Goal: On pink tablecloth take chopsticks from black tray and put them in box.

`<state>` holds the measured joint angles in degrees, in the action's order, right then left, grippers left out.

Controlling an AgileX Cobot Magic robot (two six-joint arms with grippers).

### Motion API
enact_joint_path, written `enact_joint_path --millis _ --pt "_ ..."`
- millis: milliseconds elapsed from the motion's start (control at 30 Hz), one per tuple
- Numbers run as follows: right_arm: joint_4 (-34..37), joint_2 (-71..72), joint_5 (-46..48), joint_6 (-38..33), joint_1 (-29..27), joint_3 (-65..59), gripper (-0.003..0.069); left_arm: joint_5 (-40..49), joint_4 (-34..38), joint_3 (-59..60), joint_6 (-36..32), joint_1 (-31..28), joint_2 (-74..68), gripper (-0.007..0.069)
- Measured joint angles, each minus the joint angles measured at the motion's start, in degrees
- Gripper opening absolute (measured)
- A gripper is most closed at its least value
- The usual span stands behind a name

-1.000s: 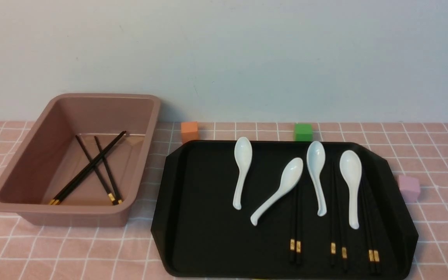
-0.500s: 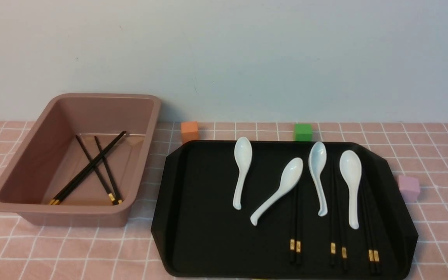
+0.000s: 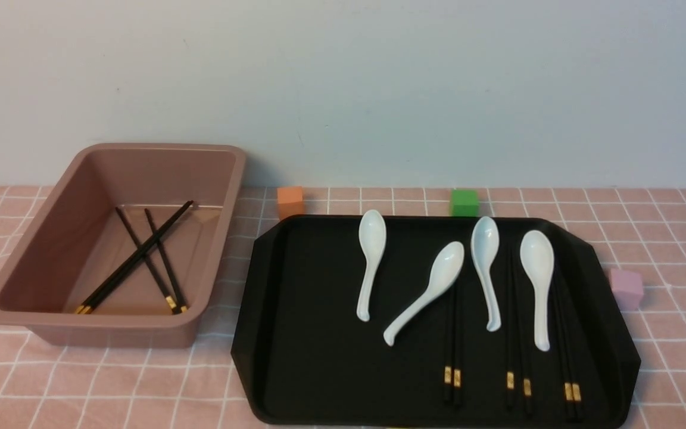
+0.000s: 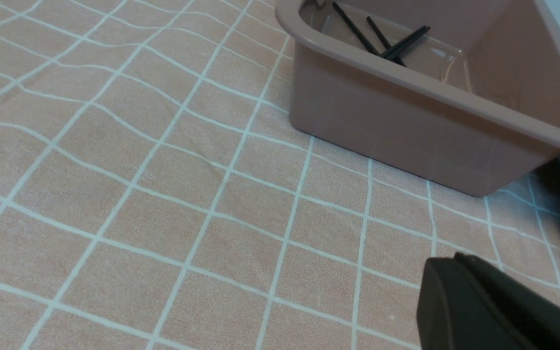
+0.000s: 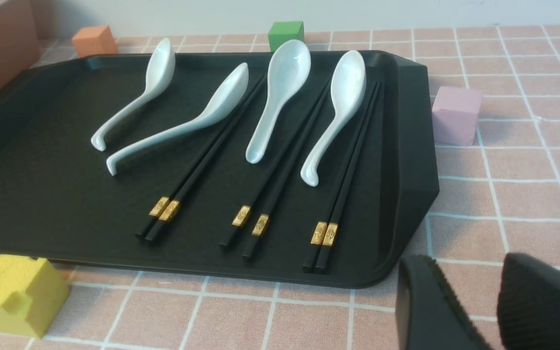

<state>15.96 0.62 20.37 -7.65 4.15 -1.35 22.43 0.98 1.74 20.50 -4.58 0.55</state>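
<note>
Three pairs of chopsticks lie among white spoons on the black tray; two pairs already cross in the box at nine o'clock. Next pickup pending: right tool, spread, must pinch the nearest pair. Left tool: cannot tell.

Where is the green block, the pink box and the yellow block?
green block [image 3: 464, 202], front view, its front face
box [image 3: 111, 319], front view, its near rim
yellow block [image 5: 15, 302], right wrist view, its front face
</note>
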Motion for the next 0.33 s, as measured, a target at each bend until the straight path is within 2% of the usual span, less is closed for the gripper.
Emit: enact_joint_path --millis 333 --pt "0.0 0.0 0.0 0.0 0.0 0.0 0.024 0.0 0.0 0.0 0.0 0.0 0.0 0.0005"
